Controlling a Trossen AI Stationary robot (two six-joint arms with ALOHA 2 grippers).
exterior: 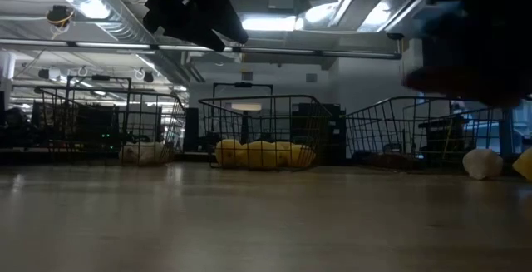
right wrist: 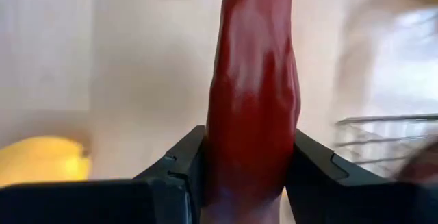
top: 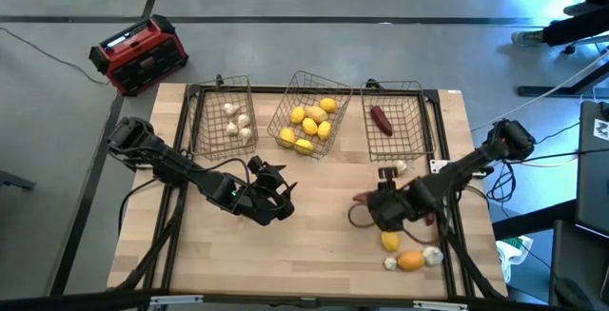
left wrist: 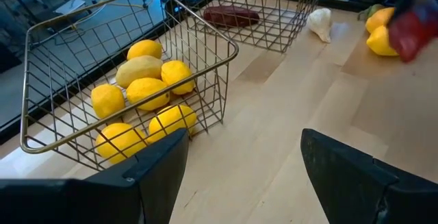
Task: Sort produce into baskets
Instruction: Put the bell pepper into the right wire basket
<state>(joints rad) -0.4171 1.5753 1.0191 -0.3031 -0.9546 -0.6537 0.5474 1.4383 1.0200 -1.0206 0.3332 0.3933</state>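
Three wire baskets stand along the far side: the left one [top: 226, 121] holds white bulbs, the middle one [top: 309, 121] yellow lemons [left wrist: 147, 87], the right one [top: 392, 121] a dark red piece [left wrist: 231, 16]. My right gripper [top: 369, 204] is right of centre, shut on another dark red piece [right wrist: 254, 87]. My left gripper [top: 276, 195] hovers left of centre, open and empty, its fingers [left wrist: 243, 162] pointing toward the lemon basket. Loose produce lies on the table at the near right: a lemon [top: 390, 242], an orange one [top: 411, 260] and white bulbs [top: 433, 254]. My right gripper pinches the dark red piece between its two fingers, one on each long side [right wrist: 213, 148]. The piece lies across the fingers and sticks out to the side of them. In the low view it shows as a red blur [exterior: 465, 85] above the table surface.
A white bulb [top: 400, 167] lies on the table just before the right basket. A red-and-black box [top: 139, 54] stands on the floor beyond the far left corner. Bare wood [top: 314, 244] stretches across the near middle between the arms.
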